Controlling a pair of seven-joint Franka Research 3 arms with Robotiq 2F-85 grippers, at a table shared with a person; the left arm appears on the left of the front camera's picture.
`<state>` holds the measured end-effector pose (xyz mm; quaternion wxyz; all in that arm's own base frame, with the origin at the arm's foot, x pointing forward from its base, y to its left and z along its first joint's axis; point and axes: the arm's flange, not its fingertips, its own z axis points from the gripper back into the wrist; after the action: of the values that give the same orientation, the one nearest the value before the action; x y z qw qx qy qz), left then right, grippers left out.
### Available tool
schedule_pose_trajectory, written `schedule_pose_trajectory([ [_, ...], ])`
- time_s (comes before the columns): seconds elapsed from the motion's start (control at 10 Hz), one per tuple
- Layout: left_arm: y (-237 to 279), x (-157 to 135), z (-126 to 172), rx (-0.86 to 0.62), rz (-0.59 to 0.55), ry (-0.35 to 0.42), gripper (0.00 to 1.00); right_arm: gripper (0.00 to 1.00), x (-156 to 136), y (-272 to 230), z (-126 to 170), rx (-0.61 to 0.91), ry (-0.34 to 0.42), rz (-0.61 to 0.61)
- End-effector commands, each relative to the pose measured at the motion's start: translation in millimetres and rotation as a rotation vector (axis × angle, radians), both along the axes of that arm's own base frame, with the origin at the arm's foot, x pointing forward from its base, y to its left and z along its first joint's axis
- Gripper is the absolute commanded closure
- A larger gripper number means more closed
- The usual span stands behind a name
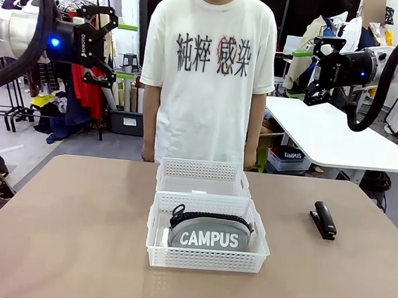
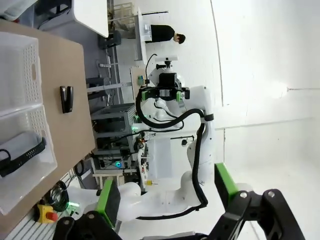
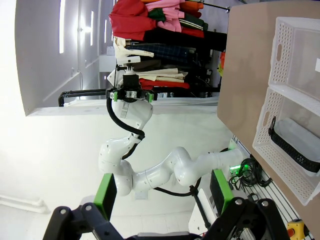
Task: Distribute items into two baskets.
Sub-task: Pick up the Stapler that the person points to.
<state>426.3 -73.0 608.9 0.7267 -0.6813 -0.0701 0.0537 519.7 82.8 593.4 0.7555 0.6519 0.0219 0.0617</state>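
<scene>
Grey CAMPUS pouch (image 1: 208, 235) lying inside the near basket (image 1: 204, 261), zipper uppermost. Far basket (image 1: 204, 169) directly behind, seemingly touching it wall to wall. Black stapler (image 1: 324, 219) lying on the table (image 1: 68, 228) to the right, well apart from both baskets. Left gripper (image 1: 112, 46) and right gripper (image 1: 310, 71) high above the table sides, fingers spread apart, holding nothing. Person (image 1: 208, 81) standing behind the far edge.

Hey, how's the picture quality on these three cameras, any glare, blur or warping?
Front view: soft even light, sharp; the pouch shows its CAMPUS print clearly, the stapler casts only a faint shadow. Left wrist view: rolled sideways, white wall washed out at right, straight lines bowed. Right wrist view: also sideways, light strips glaring at upper left.
</scene>
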Motion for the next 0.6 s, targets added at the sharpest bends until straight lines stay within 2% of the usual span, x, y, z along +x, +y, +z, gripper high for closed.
schedule_pose_trajectory([
  [0.0, 4.9, -0.3, -4.5, -0.036, 0.001, -0.042, 0.00, 0.00, -0.5, -0.7, 2.5, -0.014, -0.006, 0.006],
  [0.1, 5.9, 4.7, -3.9, -0.028, -0.031, -0.029, 0.00, 0.00, -0.5, -0.7, 2.5, -0.014, -0.006, 0.006],
  [0.5, 0.5, 0.4, -0.1, -0.001, -0.001, -0.020, 0.00, 0.00, -0.5, -0.7, 2.5, -0.014, -0.006, 0.006],
])
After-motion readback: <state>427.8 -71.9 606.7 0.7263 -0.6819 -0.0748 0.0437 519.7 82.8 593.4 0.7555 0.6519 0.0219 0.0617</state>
